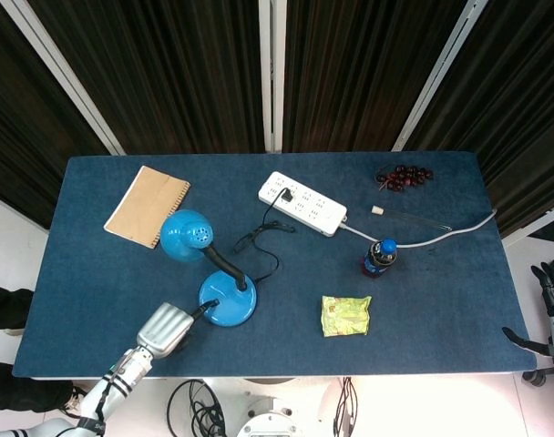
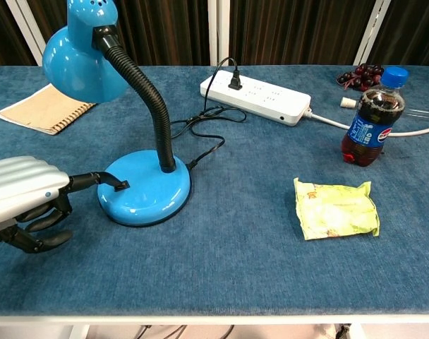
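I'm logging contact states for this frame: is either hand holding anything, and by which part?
Nothing is held. The left hand only touches the blue lamp with one outstretched fingertip, at the switch on its base. The right hand hangs off the table.

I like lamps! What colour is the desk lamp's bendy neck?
Black, on the blue desk lamp; the chest view shows it best.

Glossy plastic lamp base, matt cloth table
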`<state>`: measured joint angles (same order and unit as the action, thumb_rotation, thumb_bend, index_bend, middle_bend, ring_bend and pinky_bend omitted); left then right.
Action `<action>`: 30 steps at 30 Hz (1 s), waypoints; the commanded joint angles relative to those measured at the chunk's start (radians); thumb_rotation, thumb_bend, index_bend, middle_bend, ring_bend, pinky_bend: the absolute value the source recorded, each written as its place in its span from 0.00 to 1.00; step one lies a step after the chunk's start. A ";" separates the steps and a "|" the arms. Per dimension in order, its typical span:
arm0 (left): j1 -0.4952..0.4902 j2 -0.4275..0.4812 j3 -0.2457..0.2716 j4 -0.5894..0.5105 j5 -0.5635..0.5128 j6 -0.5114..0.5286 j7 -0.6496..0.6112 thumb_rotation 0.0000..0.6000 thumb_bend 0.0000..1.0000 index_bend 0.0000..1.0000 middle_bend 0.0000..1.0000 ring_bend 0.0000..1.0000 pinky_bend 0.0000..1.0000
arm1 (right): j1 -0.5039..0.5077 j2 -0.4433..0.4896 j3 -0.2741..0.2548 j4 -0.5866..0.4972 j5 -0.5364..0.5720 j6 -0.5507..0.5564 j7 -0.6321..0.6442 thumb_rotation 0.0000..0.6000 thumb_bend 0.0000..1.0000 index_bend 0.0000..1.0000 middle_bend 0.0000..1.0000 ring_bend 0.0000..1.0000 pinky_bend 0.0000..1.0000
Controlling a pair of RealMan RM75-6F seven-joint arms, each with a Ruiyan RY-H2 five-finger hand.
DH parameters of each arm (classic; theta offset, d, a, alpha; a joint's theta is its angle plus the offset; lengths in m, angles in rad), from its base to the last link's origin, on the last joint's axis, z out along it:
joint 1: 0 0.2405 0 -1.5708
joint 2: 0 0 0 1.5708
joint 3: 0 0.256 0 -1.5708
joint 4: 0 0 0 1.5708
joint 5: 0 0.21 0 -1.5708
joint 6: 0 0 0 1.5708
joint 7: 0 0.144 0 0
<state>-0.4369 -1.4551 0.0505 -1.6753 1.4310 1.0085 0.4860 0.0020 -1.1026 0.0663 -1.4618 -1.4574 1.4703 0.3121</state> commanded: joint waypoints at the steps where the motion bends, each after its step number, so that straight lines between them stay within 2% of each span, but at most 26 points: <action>1: 0.001 -0.001 0.002 0.001 0.001 0.008 -0.001 1.00 0.41 0.21 0.83 0.79 0.83 | 0.000 0.001 -0.001 0.000 0.000 -0.002 0.000 1.00 0.05 0.00 0.00 0.00 0.00; 3: 0.002 -0.001 0.004 0.002 -0.001 0.011 -0.002 1.00 0.41 0.27 0.83 0.79 0.83 | 0.001 0.001 -0.002 0.000 0.000 -0.004 -0.001 1.00 0.05 0.00 0.00 0.00 0.00; 5: 0.002 -0.001 0.004 0.003 -0.004 0.013 -0.005 1.00 0.41 0.29 0.83 0.79 0.83 | 0.001 0.001 -0.002 0.000 0.000 -0.005 -0.002 1.00 0.05 0.00 0.00 0.00 0.00; 7: 0.003 0.002 0.003 0.003 -0.002 0.022 -0.010 1.00 0.41 0.27 0.83 0.79 0.83 | 0.001 0.001 -0.002 -0.001 0.000 -0.004 -0.002 1.00 0.05 0.00 0.00 0.00 0.00; 10: 0.013 0.010 -0.007 -0.005 0.023 0.070 -0.036 1.00 0.41 0.17 0.83 0.79 0.82 | -0.001 0.003 -0.002 -0.004 -0.002 -0.001 0.000 1.00 0.05 0.00 0.00 0.00 0.00; 13: 0.047 0.023 -0.026 -0.003 0.085 0.192 -0.079 1.00 0.41 0.10 0.83 0.79 0.82 | -0.001 0.004 -0.002 -0.006 -0.003 0.000 0.001 1.00 0.05 0.00 0.00 0.00 0.00; 17: 0.144 0.042 -0.063 0.078 0.142 0.440 -0.166 1.00 0.37 0.10 0.78 0.75 0.78 | -0.001 0.006 -0.002 -0.011 -0.005 0.002 0.002 1.00 0.05 0.00 0.00 0.00 0.00; 19: 0.187 0.052 -0.082 0.130 0.136 0.528 -0.211 1.00 0.32 0.12 0.70 0.67 0.73 | 0.001 0.006 -0.003 -0.012 -0.007 -0.001 -0.003 1.00 0.05 0.00 0.00 0.00 0.00; 23: 0.261 0.112 -0.092 0.168 0.093 0.614 -0.262 1.00 0.18 0.18 0.34 0.25 0.48 | 0.002 0.003 -0.007 -0.016 -0.013 -0.002 -0.016 1.00 0.05 0.00 0.00 0.00 0.00; 25: 0.286 0.158 -0.081 0.176 0.094 0.629 -0.289 1.00 0.16 0.20 0.20 0.10 0.35 | 0.001 0.001 -0.008 -0.016 -0.013 0.001 -0.026 1.00 0.05 0.00 0.00 0.00 0.00; 27: 0.306 0.192 -0.075 0.180 0.088 0.637 -0.317 1.00 0.14 0.21 0.13 0.03 0.23 | 0.000 -0.003 -0.006 -0.016 -0.012 0.006 -0.040 1.00 0.05 0.00 0.00 0.00 0.00; 30: 0.329 0.232 -0.065 0.163 0.060 0.618 -0.376 1.00 0.11 0.21 0.12 0.03 0.20 | 0.000 -0.007 -0.008 -0.016 -0.018 0.011 -0.057 1.00 0.05 0.00 0.00 0.00 0.00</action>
<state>-0.1346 -1.2543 -0.0215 -1.5105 1.5134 1.6322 0.1532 0.0023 -1.1079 0.0592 -1.4776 -1.4731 1.4797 0.2588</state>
